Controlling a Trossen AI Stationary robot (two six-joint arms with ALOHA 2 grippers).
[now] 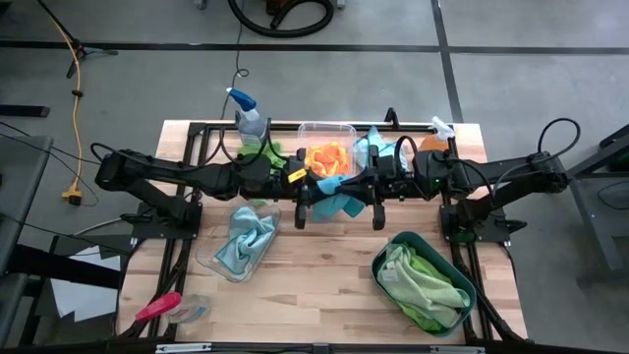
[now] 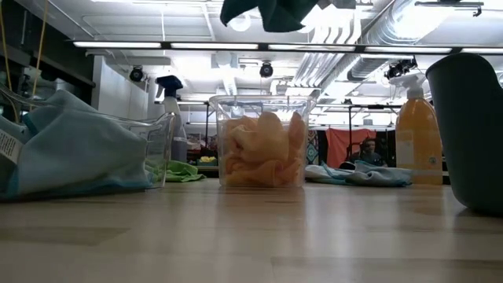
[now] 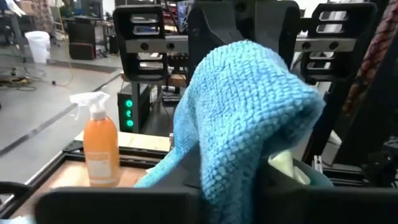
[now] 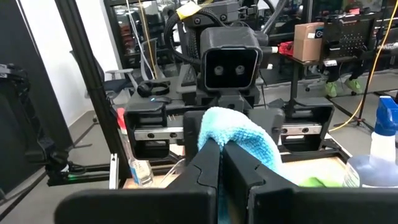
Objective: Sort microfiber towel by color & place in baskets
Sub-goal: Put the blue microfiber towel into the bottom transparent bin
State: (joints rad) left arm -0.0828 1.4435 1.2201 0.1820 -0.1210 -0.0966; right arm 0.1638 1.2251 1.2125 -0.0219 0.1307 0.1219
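Light-blue fuzzy microfiber towel [image 1: 339,204] hangs mid-table between my grippers: right gripper [image 4: 222,163] pinches it tight, and my left gripper [image 1: 307,195] appears closed on it too. Soft, light, floppy; I'd grip a bunched fold.

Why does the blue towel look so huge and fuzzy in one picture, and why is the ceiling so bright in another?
In the left wrist view the blue towel hangs right by the camera, so it fills the middle of the frame and looks soft. In the low view the ceiling lights glare white, and the table nearest the camera is blurred.
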